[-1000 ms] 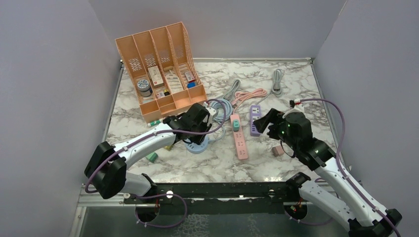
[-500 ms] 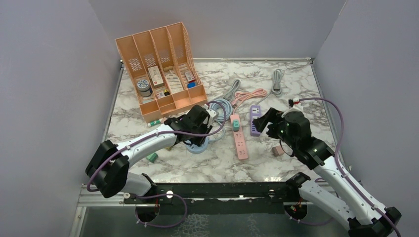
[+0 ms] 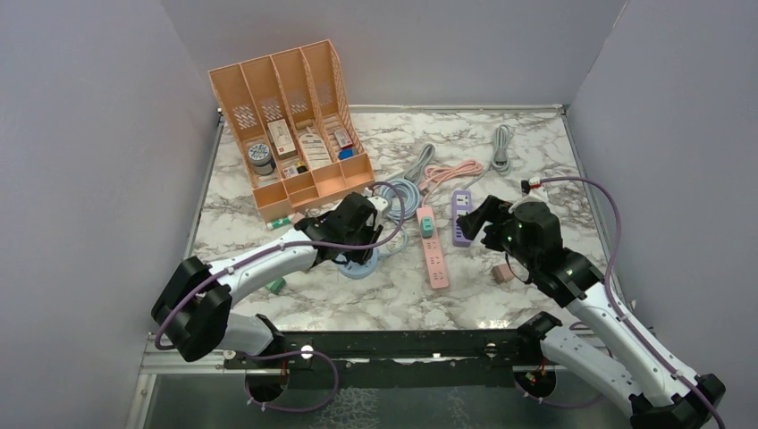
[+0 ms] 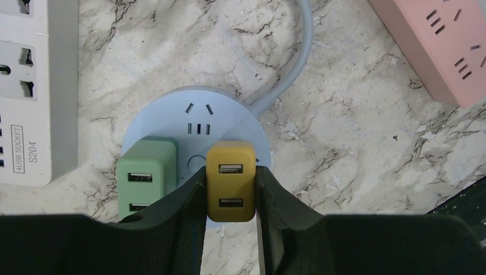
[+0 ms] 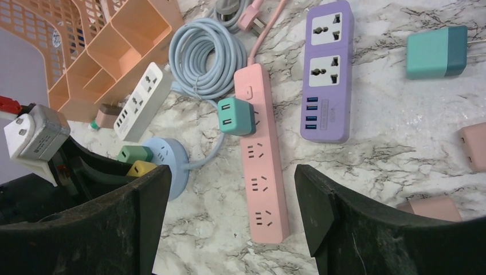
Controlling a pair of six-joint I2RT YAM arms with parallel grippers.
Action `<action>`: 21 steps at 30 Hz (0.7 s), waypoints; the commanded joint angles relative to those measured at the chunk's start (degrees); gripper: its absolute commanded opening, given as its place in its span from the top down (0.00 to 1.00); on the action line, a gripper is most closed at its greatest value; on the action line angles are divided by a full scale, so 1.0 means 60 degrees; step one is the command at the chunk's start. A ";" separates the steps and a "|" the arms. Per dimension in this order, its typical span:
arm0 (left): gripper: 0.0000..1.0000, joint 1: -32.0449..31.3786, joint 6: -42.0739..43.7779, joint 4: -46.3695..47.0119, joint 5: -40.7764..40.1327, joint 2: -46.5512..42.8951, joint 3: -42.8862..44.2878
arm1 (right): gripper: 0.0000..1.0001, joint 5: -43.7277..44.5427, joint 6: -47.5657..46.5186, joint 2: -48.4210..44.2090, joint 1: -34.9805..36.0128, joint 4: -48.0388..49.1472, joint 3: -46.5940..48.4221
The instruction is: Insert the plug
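A yellow plug point(image 4: 231, 180) with two USB ports is clamped between my left gripper point(image 4: 231, 171) fingers. It stands over the right side of a round blue socket point(image 4: 198, 112), right next to a green plug point(image 4: 146, 177) sitting on that socket. Its prongs are hidden, so I cannot tell whether it is seated. In the top view the left gripper point(image 3: 357, 232) hangs over the round socket point(image 3: 359, 266). My right gripper point(image 3: 478, 219) hovers open above the marble, with the pink power strip point(image 5: 261, 166) below its spread jaws point(image 5: 232, 183).
A teal plug point(image 5: 236, 116) sits in the pink strip. Around it lie a purple strip point(image 5: 328, 74), a white strip point(image 4: 34, 86), a coiled blue cable point(image 5: 209, 63), a teal charger point(image 5: 435, 51) and pink chargers point(image 5: 430, 207). An orange organizer point(image 3: 290, 125) stands at the back left.
The left arm has shifted slightly over the round socket, still holding the yellow plug. The right arm has barely moved.
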 commanded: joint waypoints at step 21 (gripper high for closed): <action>0.92 -0.2259 -0.3521 0.0545 -0.3234 -0.1050 -0.2408 | 0.21 0.0390 0.0023 -0.0210 0.0025 0.0271 -0.0263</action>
